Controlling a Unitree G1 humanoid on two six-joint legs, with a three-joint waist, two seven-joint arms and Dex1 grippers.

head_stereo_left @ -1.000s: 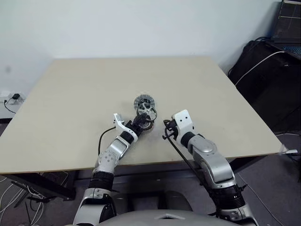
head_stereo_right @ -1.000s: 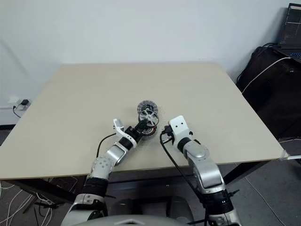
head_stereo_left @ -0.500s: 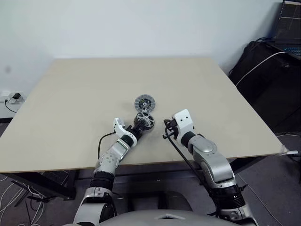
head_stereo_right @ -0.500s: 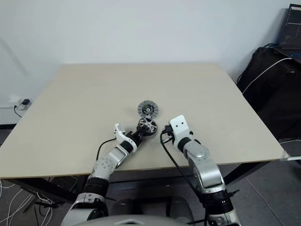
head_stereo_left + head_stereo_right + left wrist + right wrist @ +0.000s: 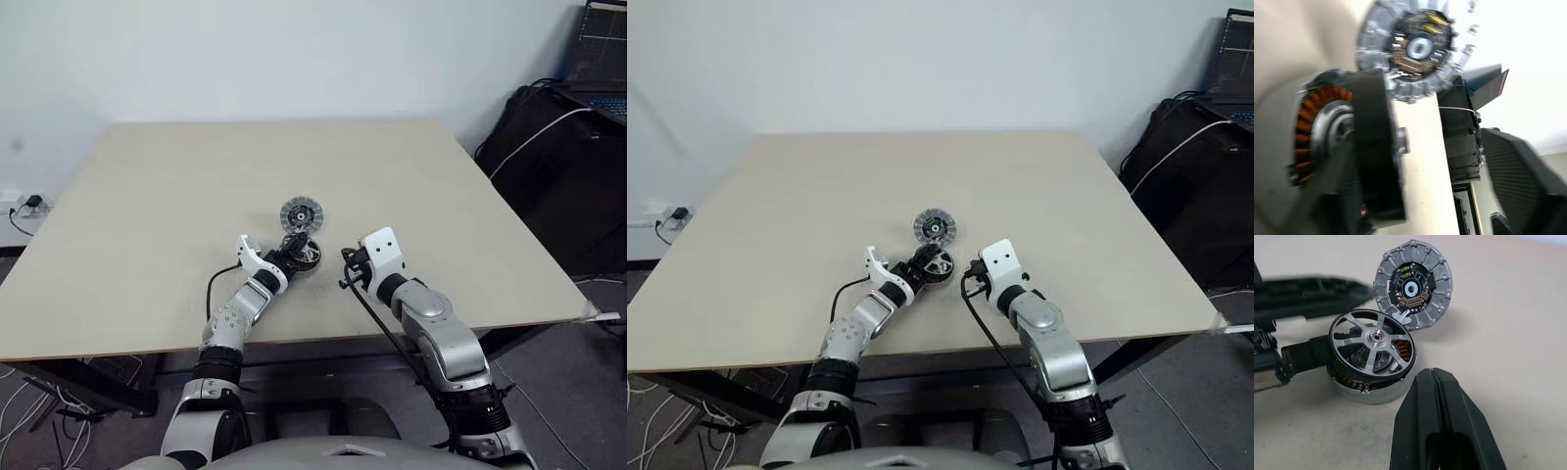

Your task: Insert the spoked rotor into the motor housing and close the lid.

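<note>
Since earlier: pale silver spoked rotor [image 5: 1374, 341] lowered onto copper-wound grey motor housing [image 5: 1362, 382] | left gripper [image 5: 289, 257] jaws spread, right gripper [image 5: 1437, 396] jaws closed | press rotor level, then fetch grey lid [image 5: 1413, 282] at 12 o'clock.

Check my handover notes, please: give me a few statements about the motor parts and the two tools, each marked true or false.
1. The spoked rotor sits tilted on the motor housing, not fully seated. True.
2. The lid covers the housing. False: it lies on the table beyond the housing, dark hub face up.
3. The right tool is shut. True.
4. The right tool grips the lid. False: it holds nothing.
5. The left tool stands open beside the rotor. True.
</note>
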